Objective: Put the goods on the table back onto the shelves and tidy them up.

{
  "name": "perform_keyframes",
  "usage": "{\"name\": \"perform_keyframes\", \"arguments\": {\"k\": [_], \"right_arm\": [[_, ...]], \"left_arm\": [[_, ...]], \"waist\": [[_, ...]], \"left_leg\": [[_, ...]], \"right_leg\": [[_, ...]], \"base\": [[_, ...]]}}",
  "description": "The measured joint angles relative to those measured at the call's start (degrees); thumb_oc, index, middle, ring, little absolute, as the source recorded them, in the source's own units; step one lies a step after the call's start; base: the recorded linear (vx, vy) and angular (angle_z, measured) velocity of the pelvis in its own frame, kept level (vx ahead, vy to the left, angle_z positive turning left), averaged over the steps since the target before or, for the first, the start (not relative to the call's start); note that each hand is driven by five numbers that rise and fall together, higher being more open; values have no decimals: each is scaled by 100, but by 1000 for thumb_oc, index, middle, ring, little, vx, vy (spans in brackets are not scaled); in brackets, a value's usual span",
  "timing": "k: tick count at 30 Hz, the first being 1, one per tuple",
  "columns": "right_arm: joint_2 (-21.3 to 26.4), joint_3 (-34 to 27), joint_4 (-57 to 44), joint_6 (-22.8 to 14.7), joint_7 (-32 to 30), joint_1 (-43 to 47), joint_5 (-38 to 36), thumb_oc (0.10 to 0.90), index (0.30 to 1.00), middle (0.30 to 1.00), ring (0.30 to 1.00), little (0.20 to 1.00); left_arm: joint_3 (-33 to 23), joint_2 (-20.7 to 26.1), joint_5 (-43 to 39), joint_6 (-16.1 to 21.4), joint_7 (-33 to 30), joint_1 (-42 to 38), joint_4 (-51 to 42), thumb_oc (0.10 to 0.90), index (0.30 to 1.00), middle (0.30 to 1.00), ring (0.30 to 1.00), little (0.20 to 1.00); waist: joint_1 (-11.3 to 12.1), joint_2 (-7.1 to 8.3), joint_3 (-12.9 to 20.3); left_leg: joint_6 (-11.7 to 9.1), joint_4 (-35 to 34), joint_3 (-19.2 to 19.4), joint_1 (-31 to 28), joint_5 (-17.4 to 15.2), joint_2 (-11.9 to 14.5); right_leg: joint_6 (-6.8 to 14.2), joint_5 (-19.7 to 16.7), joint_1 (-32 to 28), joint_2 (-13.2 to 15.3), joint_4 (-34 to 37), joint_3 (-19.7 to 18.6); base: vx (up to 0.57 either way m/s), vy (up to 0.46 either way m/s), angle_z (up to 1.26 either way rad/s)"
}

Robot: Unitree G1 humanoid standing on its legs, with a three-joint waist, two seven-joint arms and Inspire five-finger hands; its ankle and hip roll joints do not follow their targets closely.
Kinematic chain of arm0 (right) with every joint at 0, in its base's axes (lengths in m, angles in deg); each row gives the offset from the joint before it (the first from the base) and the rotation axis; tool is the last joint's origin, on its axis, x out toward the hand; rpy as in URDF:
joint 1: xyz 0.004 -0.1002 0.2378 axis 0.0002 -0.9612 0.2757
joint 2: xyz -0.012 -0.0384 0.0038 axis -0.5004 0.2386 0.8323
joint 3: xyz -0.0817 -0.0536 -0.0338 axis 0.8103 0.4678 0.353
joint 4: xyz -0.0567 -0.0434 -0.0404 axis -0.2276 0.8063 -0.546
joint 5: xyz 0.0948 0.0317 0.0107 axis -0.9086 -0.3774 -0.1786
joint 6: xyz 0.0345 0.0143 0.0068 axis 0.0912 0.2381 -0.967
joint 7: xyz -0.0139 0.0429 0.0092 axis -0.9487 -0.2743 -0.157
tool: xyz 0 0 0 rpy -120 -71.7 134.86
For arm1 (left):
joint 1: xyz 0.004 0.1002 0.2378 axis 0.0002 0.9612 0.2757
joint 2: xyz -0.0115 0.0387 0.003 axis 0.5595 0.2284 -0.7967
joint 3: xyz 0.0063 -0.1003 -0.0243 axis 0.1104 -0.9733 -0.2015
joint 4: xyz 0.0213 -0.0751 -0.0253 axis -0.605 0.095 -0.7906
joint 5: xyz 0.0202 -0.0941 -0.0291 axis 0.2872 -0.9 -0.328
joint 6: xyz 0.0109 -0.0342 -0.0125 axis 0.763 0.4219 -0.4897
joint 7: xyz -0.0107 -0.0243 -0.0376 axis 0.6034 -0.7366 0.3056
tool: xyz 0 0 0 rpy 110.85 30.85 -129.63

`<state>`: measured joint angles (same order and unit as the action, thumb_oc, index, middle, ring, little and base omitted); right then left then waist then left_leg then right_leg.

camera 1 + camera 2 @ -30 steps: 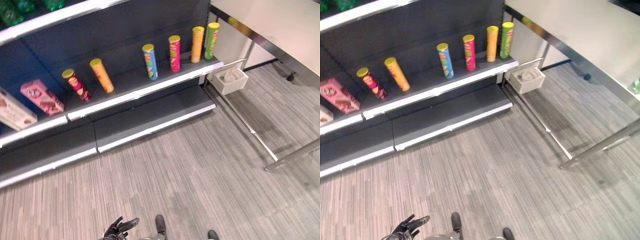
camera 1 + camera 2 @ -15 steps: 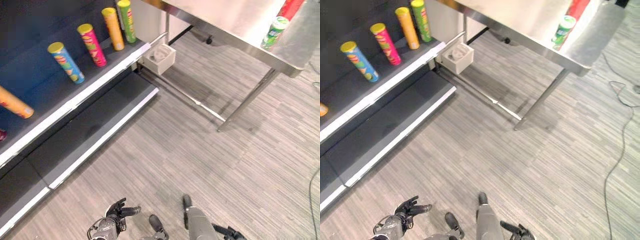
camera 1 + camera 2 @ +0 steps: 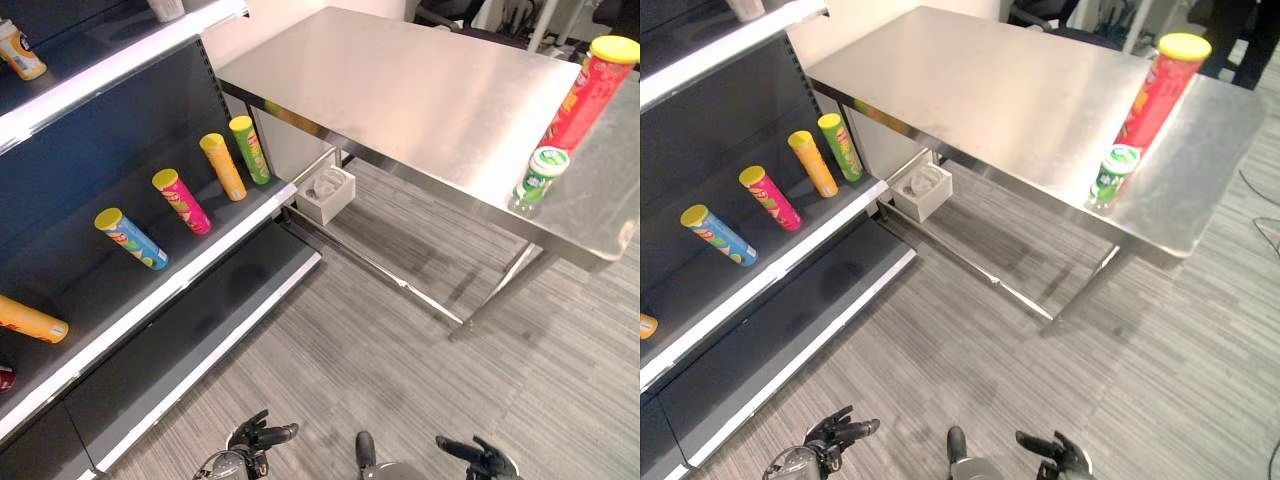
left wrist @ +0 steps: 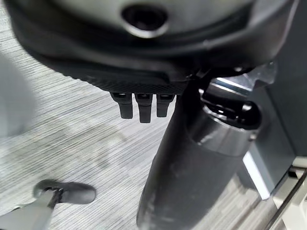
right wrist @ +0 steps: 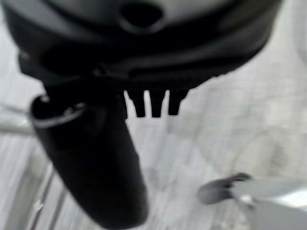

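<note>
Now, over on the left stands the dark shelf unit (image 3: 120, 150) with its row of crisp tubes upright on the middle shelf: a dark red tube at the far end, then an orange tube, a blue tube (image 3: 131, 239), a pink tube (image 3: 182, 201), a second orange tube (image 3: 223, 167) and a green tube (image 3: 250, 150) nearest the table. Just beside the shelf's end, a small white bin (image 3: 326, 193) sits low by the table's frame. Moving right, the steel table (image 3: 400, 90) carries two goods near its right edge: a small green can (image 3: 534, 180) and, just behind it, a tall red tube (image 3: 588, 92) with a yellow lid, both upright. Down low, the left hand (image 3: 255, 440) hangs over the floor with fingers loosely spread, holding nothing, and the right hand (image 3: 482, 457) hangs likewise, fingers relaxed and empty.
</note>
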<state>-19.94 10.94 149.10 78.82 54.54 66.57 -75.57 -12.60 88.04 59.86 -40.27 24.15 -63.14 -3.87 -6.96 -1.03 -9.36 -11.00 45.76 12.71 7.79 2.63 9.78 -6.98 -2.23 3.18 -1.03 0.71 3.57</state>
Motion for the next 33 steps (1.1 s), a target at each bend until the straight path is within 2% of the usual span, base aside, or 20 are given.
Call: {"name": "perform_keyframes", "arguments": {"k": [1, 2, 3, 4, 6, 7, 9, 11, 12, 15, 17, 20, 24, 25, 26, 27, 29, 30, 32, 33], "right_arm": [[-120, 51, 171, 28, -10, 101, 94, 800, 900, 900, 900, 900], [-233, 63, 489, 82, -5, 229, 174, 800, 900, 900, 900, 900], [-285, 76, 602, 147, -9, 240, 216, 800, 900, 900, 900, 900], [-351, 143, 643, 135, -27, 113, 283, 800, 900, 900, 900, 900], [-395, 205, 707, 197, -84, -17, 342, 800, 900, 900, 900, 900], [-380, 138, 765, 208, -134, -103, 362, 800, 900, 900, 900, 900], [-285, -8, 855, 180, -254, -569, 373, 800, 900, 900, 900, 900], [-228, -17, 907, 202, -268, -869, 370, 800, 900, 900, 900, 900], [-310, -16, 885, 208, -268, -931, 370, 800, 900, 900, 900, 900], [-493, -60, 654, 199, -266, -921, 370, 800, 900, 900, 900, 900], [-526, -90, 564, 177, -273, -908, 367, 800, 900, 900, 900, 900], [-527, -305, 178, 134, -295, -886, 348, 800, 900, 900, 900, 900], [-446, -533, -320, 37, -483, -784, 280, 800, 900, 900, 900, 900], [-444, -583, -741, 83, -625, -807, 286, 800, 900, 900, 900, 900], [-421, -704, -1979, 59, -790, -992, 367, 800, 900, 900, 900, 900], [-377, -942, -3150, 94, -910, -1386, 494, 800, 900, 900, 900, 900], [-180, -1265, -4428, -86, -1037, -1716, 752, 800, 900, 900, 900, 900], [-63, -1434, -4441, -123, -1133, -1711, 830, 800, 900, 900, 900, 900], [164, -2186, -4939, -32, -1462, -2087, 1094, 800, 900, 900, 900, 900], [197, -2482, -5010, -26, -1532, -2200, 1117, 800, 900, 900, 900, 900]], "left_arm": [[-14, 66, -127, -43, -82, -9, -27, 800, 900, 900, 900, 900], [-89, 127, -256, -8, -113, -25, 57, 800, 900, 900, 900, 900], [-127, 150, -336, 3, -117, -33, 73, 800, 900, 900, 900, 900], [-134, 184, -388, 17, -125, -27, 75, 800, 900, 900, 900, 900], [-140, 167, -417, 1, -142, 9, 139, 800, 900, 900, 900, 900], [-154, 161, -498, -2, -179, 5, 135, 800, 900, 900, 900, 900], [-418, 76, -673, 0, -260, 119, 299, 800, 900, 900, 900, 900], [-411, 52, -780, -2, -322, 260, 289, 800, 900, 900, 900, 900], [-323, 77, -775, 1, -336, 251, 291, 800, 900, 900, 900, 900], [-130, 174, -719, -1, -347, -141, 294, 800, 900, 900, 900, 900], [126, 174, -523, 10, -346, -248, 209, 800, 900, 900, 900, 900], [253, 168, -314, 23, -323, -329, -34, 800, 900, 900, 900, 900], [210, 162, -312, 1, -341, -408, -159, 800, 900, 900, 900, 900], [193, 211, -310, 7, -359, -393, -176, 800, 900, 900, 900, 900], [85, 251, -261, -3, -437, -369, -164, 800, 900, 900, 900, 900], [49, 195, -155, -4, -470, -326, -206, 800, 900, 900, 900, 900], [-30, 122, 27, 2, -478, -227, -191, 800, 900, 900, 900, 900], [-63, 127, 110, 2, -474, -238, -146, 800, 900, 900, 900, 900], [-385, 141, 311, 1, -476, -262, -139, 800, 900, 900, 900, 900], [-413, 184, 364, -1, -471, -221, -142, 800, 900, 900, 900, 900]], "waist": [[77, 356, -52], [195, 583, -6], [251, 642, -17], [266, 586, 0], [347, 537, 70], [344, 457, 65], [304, 287, 232], [231, 234, 367], [124, 251, 375], [-165, 289, 338], [-196, 272, 320], [-193, 172, 262], [-270, 80, 28], [-259, 89, -54], [-349, 63, -293], [-330, 42, -323], [-472, -55, -340], [-495, -27, -336], [-839, 289, -249], [-977, 444, -200]], "left_leg": [[417, -488, -91, 267, -382, -407], [837, -1849, -119, 208, -659, -780], [814, -2454, -91, 304, -604, -776], [654, -3062, -249, 551, -468, -801], [357, -4900, -1025, 475, -60, -936], [284, -5125, -1379, 623, 97, -932], [676, -4612, -987, 582, 86, -889], [1336, -5088, -816, 40, 929, -1000], [1534, -5128, -688, -69, 781, -1076], [1706, -5118, -325, -119, 525, -1304], [1679, -5142, -109, -190, 328, -1362], [1714, -5118, 117, -176, 181, -1395], [1776, -5114, 436, -172, 154, -1261], [1767, -5113, 589, -187, 125, -1205], [1795, -5114, 827, -330, 61, -1089], [1760, -5115, 1029, -419, -83, -1082], [1628, -5142, 1163, -531, -236, -1013], [1561, -5141, 1170, -590, -248, -939], [1368, -5143, 935, -685, -304, -864], [1229, -5145, 887, -802, -348, -861]], "right_leg": [[35, 55, -230, 147, 116, -347], [67, 45, -375, 231, 248, -562], [126, 49, -460, 157, 296, -591], [269, 195, -702, 15, 482, -716], [275, 397, -870, -163, 509, -972], [213, 457, -953, -224, 509, -1091], [302, 636, -1301, -183, 464, -1404], [581, 849, -1520, -67, 371, -1504], [882, 1119, -1295, 63, -90, -1457], [1182, 1189, -559, 429, -126, -1501], [1288, 860, -227, 541, -341, -1575], [1350, 880, 27, 563, -586, -1665], [1581, 998, 750, 329, -1751, -1803], [1621, 976, 939, 269, -2015, -1755], [1816, 987, 1211, 257, -2497, -1344], [1795, 1013, 1352, 589, -2378, -885], [1794, 978, 1476, 1001, -1431, -612], [1778, 844, 1492, 991, -942, -658], [1854, 255, 1783, 675, 163, -1366], [1789, 92, 1813, 563, 235, -1493]], "base": [[425, 49, -53], [342, 59, -75], [358, 31, -72], [316, 6, -68], [266, -9, -80], [329, 69, -123], [282, 114, -112], [139, 81, -86], [123, 119, -76], [116, 165, -57], [74, 159, -50], [15, 147, -54], [13, 65, -43], [159, 10, -84], [191, -41, -111], [214, -75, -114], [225, -75, -63], [240, -101, -6], [223, -131, 58], [248, -221, 77]]}}
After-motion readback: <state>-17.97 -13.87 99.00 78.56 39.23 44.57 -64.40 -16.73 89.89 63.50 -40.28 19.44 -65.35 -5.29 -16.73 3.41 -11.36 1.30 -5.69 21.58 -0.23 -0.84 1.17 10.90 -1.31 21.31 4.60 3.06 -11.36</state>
